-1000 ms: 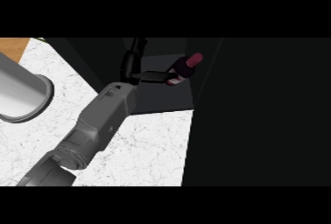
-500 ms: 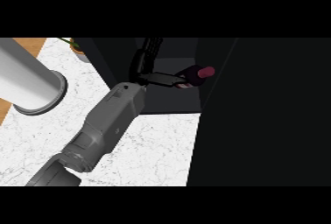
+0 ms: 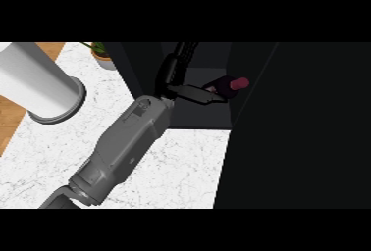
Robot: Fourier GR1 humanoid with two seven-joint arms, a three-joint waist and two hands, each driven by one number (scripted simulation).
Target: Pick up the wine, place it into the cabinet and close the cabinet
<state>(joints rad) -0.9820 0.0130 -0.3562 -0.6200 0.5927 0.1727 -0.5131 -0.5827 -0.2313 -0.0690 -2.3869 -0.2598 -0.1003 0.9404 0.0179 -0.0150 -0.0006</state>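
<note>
Inside the dark cabinet [image 3: 196, 110], the left hand [image 3: 194, 93] is open beside the wine [image 3: 230, 85], which stands on the shelf beside the black door [image 3: 297, 127]. Judged from here, the bottle could tip if bumped or catch that door's edge. Outside lie the white marble counter [image 3: 174, 171], a grey cylinder [image 3: 39, 86] and a potted plant [image 3: 101, 54]; the right hand is unseen.

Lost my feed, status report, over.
Left hand inside the cabinet, thumb by the wine. Right hand not in view. Door still open, left arm in its way.
</note>
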